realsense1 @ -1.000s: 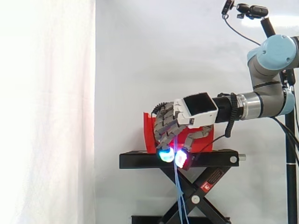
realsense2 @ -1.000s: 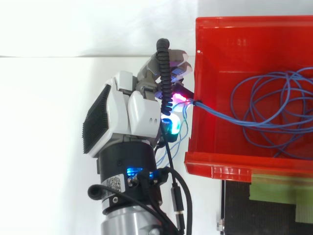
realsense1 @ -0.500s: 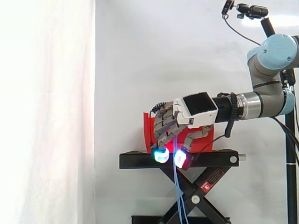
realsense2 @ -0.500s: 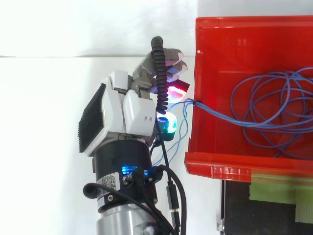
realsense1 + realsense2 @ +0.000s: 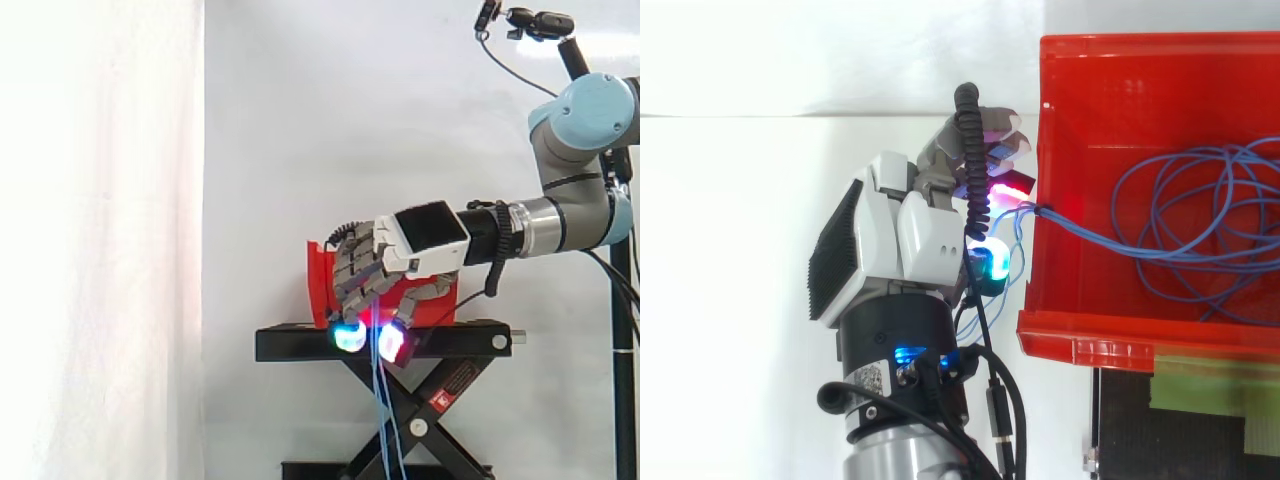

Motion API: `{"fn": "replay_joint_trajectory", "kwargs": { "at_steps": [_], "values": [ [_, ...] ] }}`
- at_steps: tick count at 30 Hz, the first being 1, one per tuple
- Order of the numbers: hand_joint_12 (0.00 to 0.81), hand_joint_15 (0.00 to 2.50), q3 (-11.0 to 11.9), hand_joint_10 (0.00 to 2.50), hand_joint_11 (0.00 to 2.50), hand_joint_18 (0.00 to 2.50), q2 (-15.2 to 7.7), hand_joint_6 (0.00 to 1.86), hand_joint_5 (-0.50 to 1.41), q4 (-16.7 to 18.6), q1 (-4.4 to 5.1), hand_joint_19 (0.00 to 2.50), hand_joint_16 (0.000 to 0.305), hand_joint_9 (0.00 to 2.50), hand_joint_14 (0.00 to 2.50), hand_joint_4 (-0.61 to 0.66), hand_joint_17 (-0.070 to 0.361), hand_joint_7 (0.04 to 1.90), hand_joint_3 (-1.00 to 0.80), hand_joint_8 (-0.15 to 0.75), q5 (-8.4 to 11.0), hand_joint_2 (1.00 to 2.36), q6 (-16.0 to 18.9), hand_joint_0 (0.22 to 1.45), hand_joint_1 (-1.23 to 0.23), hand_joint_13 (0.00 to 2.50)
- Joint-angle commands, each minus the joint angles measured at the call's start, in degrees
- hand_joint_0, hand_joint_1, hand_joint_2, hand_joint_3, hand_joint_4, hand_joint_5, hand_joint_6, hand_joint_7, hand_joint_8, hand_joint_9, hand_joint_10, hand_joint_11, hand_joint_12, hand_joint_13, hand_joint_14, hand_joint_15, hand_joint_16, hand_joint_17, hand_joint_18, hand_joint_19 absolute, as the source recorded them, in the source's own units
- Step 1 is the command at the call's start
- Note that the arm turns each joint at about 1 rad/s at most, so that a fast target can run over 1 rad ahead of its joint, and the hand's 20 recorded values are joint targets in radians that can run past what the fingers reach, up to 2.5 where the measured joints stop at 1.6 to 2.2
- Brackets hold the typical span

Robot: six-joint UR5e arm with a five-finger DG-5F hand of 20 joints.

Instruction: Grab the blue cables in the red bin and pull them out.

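The red bin (image 5: 1090, 345) stands on a black stand (image 5: 300, 345). Loops of blue cables (image 5: 1180, 250) lie inside it. Some strands run over its left wall and into my hand (image 5: 910, 240), which sits just outside that wall. From the hand the blue cables (image 5: 382, 420) hang straight down in front of the stand. In the side view the hand (image 5: 425, 238) is level with the bin (image 5: 318, 280), fingers curled downward, and the glowing pads (image 5: 349, 336) stand apart with the strands loose between them.
The black stand is a scissor lift with crossed legs (image 5: 420, 410) below its top plate. A white curtain (image 5: 100, 240) hangs behind on the left. A camera mount (image 5: 535, 22) sits above the arm. A green strip (image 5: 1210, 392) lies beside the bin.
The hand drew slightly away from the bin wall, then came back near where it was and tilted a little. The cable loops in the bin have hardly shifted.
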Motion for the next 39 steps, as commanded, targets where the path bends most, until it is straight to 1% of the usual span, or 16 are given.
{"fn": "replay_joint_trajectory", "kwargs": {
  "at_steps": [1,8,14,16,18,19,21,25,32,34,39],
  "values": [
    [0.377,0.83,0.02,0.02,1.01,0.59,-0.03,0.01,0.82,-0.61,-0.06,0.69,0.048,0.82,0.03,0.09,0.109,0.72,-1.0,0.255,0.0,1.0,-0.68,0.84,-0.92,0.79],
    [0.375,0.83,0.02,0.02,1.01,0.58,0.05,0.01,0.82,-0.7,-0.06,0.69,0.049,0.82,0.03,0.09,0.109,0.72,-1.0,0.256,0.0,1.0,-1.12,0.84,-0.92,0.78],
    [0.377,0.83,-0.07,0.02,1.01,0.59,-0.03,0.01,0.88,-0.53,-0.06,0.69,0.048,0.83,0.03,0.07,0.109,0.84,-1.0,0.254,0.09,1.0,-1.64,0.84,-0.92,0.79],
    [0.376,0.83,-0.07,0.02,1.0,0.59,-0.03,0.06,0.88,-0.44,-0.06,0.69,0.048,0.83,0.03,0.06,0.109,0.82,-1.0,0.256,0.09,1.0,-1.73,0.84,-0.92,0.79],
    [0.376,0.83,-0.07,0.02,1.02,0.59,0.05,0.06,0.87,-0.35,-0.06,0.69,0.048,0.83,0.03,0.07,0.109,0.82,-1.0,0.259,0.09,1.0,-1.73,0.84,-0.92,0.79],
    [0.376,0.83,0.02,0.02,1.0,0.59,-0.03,0.0,0.87,-0.35,-0.06,0.69,0.048,0.83,0.03,0.09,0.109,0.81,-1.0,0.254,0.09,1.0,-1.73,0.84,-0.92,0.79],
    [0.375,0.83,0.02,0.02,1.01,0.59,-0.03,0.01,0.83,-0.26,0.03,0.7,0.048,0.83,0.03,0.1,0.109,0.74,-1.0,0.258,0.09,1.0,-1.73,0.84,-0.92,0.79],
    [0.376,0.83,0.02,0.02,1.01,0.58,-0.03,0.01,0.8,-0.26,0.12,0.7,0.048,0.82,0.03,0.12,0.109,0.68,-1.0,0.258,0.17,1.0,-1.64,0.84,-0.91,0.78],
    [0.378,0.83,0.02,0.02,0.99,0.58,0.05,0.01,0.78,-0.53,0.12,0.7,0.049,0.81,0.03,0.13,0.109,0.65,-1.0,0.257,0.26,1.0,-1.55,0.83,-0.91,0.78],
    [0.377,0.83,0.54,0.02,0.99,0.58,0.05,0.01,0.78,-0.53,0.12,0.7,0.049,0.81,0.02,0.13,0.109,0.63,-1.0,0.253,0.26,1.0,-1.47,0.83,-0.91,0.78],
    [0.376,0.83,0.72,0.02,0.98,0.58,0.05,0.01,0.77,-0.61,0.12,0.7,0.049,0.81,0.03,0.14,0.11,0.61,-1.0,0.256,0.26,1.0,-0.94,0.83,-0.91,0.78]
  ]
}}
